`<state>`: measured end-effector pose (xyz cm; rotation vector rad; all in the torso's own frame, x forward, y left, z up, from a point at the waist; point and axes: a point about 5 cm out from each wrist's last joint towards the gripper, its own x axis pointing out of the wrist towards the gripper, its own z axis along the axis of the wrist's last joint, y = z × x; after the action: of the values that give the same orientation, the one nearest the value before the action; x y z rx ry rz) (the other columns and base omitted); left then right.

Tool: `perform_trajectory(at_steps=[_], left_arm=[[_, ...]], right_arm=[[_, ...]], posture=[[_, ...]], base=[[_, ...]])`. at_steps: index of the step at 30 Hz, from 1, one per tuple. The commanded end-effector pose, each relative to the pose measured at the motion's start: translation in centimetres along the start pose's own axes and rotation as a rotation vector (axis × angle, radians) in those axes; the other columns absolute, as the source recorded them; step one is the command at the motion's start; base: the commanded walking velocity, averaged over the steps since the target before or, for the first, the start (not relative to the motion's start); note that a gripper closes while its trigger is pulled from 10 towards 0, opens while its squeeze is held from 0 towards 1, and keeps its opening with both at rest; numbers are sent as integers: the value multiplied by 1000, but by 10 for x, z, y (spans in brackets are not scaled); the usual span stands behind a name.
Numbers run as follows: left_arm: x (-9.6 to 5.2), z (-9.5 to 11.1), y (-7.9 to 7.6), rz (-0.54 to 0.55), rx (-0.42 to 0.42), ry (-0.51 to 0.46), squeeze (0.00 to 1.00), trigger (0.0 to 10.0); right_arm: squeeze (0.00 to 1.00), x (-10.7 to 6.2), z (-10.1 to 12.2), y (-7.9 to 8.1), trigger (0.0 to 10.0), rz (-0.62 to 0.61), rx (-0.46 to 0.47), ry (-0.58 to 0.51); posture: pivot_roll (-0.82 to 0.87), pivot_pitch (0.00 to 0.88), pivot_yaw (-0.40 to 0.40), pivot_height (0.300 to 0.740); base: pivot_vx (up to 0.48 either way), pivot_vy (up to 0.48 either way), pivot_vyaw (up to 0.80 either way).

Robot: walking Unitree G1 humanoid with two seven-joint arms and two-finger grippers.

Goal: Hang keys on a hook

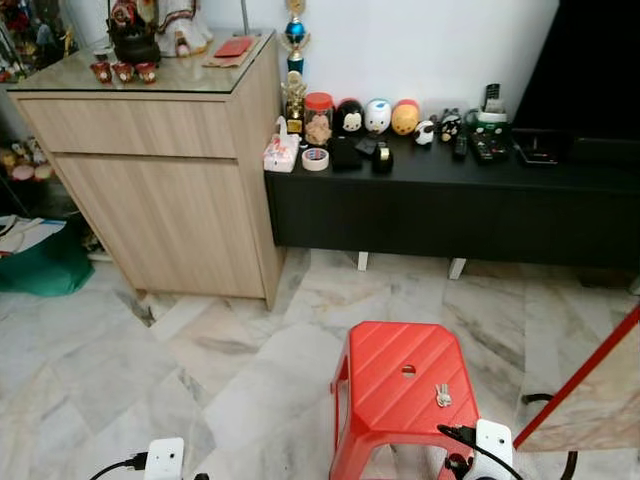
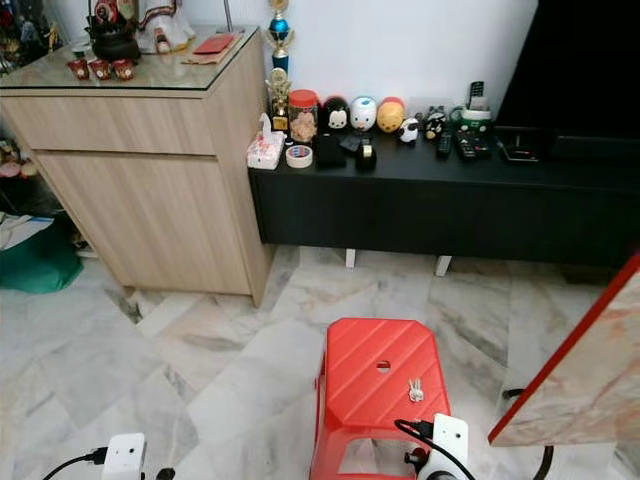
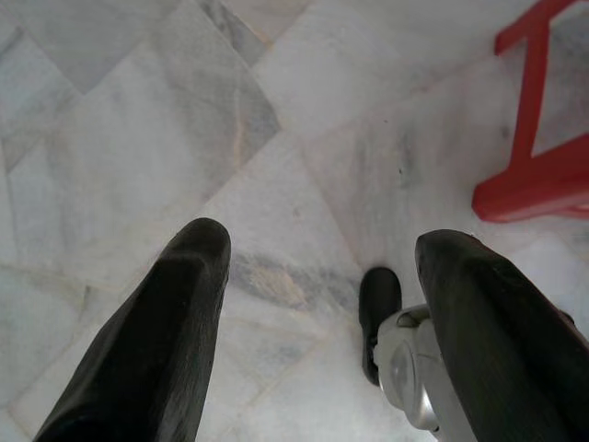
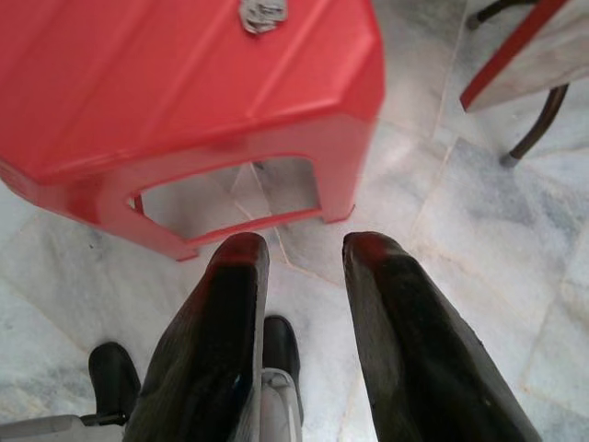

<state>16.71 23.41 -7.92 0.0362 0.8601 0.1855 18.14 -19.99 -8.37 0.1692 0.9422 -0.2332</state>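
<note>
A small bunch of silver keys [image 1: 442, 395] lies on top of the red plastic stool [image 1: 400, 370], near its front right corner, and also appears in the right wrist view [image 4: 262, 14]. My right gripper [image 4: 306, 244] hangs low beside the stool's near right leg, open and holding nothing, pointing at the marble floor. My left gripper [image 3: 327, 235] hangs open over bare floor to the left of the stool, its fingers [image 3: 184, 304] spread wide. Both white wrists [image 1: 493, 442] sit at the bottom edge of the head view.
A light wooden cabinet [image 1: 160, 170] stands at the back left. A low black bench [image 1: 450, 210] with figurines runs along the wall. A red-edged marble tabletop [image 1: 590, 400] leans in at the right. A green bag [image 1: 40, 265] lies far left.
</note>
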Motion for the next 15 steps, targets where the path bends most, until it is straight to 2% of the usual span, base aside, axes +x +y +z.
perform_trajectory(at_steps=[1,6,15], left_arm=[[-2,-9,0,-3,14,39,0,10000],[-3,-13,2,2,10,55,0,10000],[-4,-16,4,8,2,68,0,10000]], right_arm=[[0,0,1,-3,10000,-8,-2,-5],[0,0,2,-4,10000,-6,-1,-10],[0,1,8,4,10000,7,0,-27]], posture=[[29,0,0,740],[28,0,0,740],[27,0,-2,740]], base=[[0,-319,0],[0,-310,0],[0,0,0]])
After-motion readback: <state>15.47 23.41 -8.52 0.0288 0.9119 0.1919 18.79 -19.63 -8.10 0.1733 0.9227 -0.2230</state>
